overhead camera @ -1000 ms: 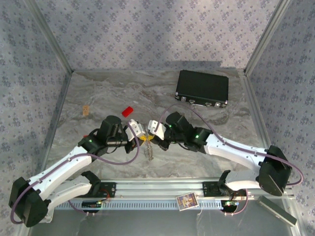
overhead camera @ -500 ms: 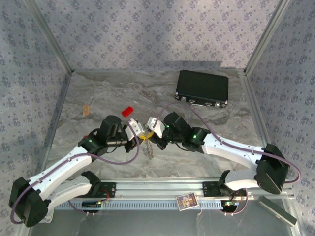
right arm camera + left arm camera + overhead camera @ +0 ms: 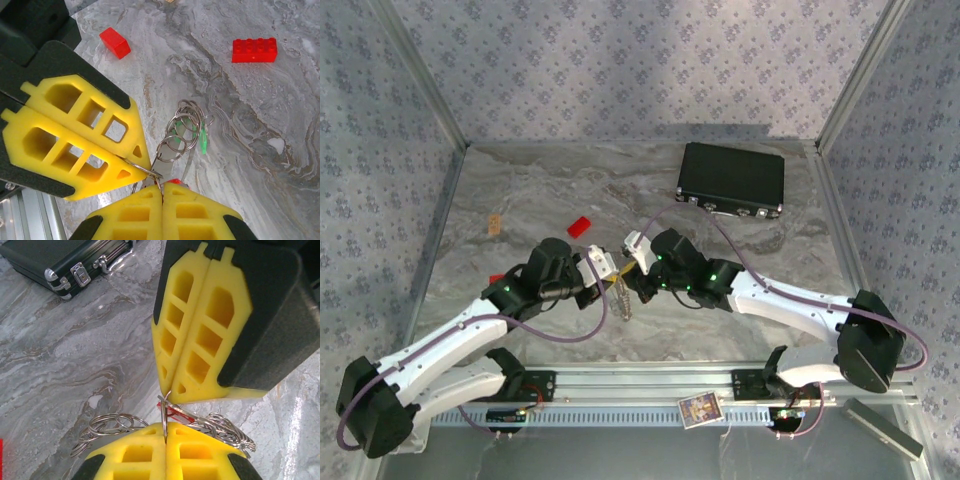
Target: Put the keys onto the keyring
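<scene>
Meeting tip to tip mid-frame in the top view, the left end effector [image 3: 166,432] is clamped on the thin silvery metal keyring [image 3: 172,145]; just right, the keyring's wire is also pinched by the right end effector [image 3: 161,192], the red-headed metal key just below the tips.

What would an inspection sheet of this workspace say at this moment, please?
Surface: grey marbled tabletop, no spills seen.
Job's things: keyring, a bunch of loops, pinched between both grippers; green key among the loops; red key at the gripper tips, threading cannot be told.
Clutter: black case far right; smooth red block; studded red brick; card on the near rail.
Grippers: left gripper and right gripper both shut on the keyring wire, tip to tip.
Cables: purple cable loops along each arm.
Surroundings: patterned walls, metal frame.
</scene>
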`<state>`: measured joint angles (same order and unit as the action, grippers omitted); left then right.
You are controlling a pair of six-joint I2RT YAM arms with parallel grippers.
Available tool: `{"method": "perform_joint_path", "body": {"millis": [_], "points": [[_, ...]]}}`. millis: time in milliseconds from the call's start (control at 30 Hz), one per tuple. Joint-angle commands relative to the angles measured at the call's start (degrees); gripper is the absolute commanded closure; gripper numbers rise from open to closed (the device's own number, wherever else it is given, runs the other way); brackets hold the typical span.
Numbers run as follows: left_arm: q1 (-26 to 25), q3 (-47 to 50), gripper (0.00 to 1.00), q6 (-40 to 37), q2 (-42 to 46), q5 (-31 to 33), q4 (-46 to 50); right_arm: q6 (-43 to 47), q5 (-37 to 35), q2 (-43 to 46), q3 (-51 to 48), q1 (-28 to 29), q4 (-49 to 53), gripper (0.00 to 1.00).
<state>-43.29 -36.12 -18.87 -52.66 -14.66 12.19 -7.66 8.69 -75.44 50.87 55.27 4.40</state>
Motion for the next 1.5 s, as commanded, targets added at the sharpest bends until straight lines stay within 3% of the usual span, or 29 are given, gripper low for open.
{"method": "perform_joint_path", "body": {"millis": [0,300,733,1233,1367,1467], "points": [[-1.1,-0.5,1.00,-1.3,1.5,-1.2,-2.6,-3.3,-3.2,-0.3,-0.6,-0.9,-2.0,1.00],[-1.0,1.5,1.00,0.1,3.3,-1.6,-5.9,2.2,-0.1,-0.2,-0.7,-1.8,0.7,1.00],[-1.1,3.0,1.00,2.1,3.6,-7.0,-8.8,26.6,4.2,1.1,0.4,-1.9,6.2,1.00],[-1.1,5.4,1.00,3.4,4.4,-9.6,-15.0,30.5,7.4,1.1,1.5,-4.8,10.5,1.00],[-1.0,5.9,1.00,4.0,3.9,-9.5,-15.4,29.8,7.7,1.5,1.9,-4.8,10.0,0.73],[-1.1,6.7,1.00,5.0,4.1,-9.2,-16.7,28.6,7.8,3.9,-0.1,-5.2,8.4,0.66]]}}
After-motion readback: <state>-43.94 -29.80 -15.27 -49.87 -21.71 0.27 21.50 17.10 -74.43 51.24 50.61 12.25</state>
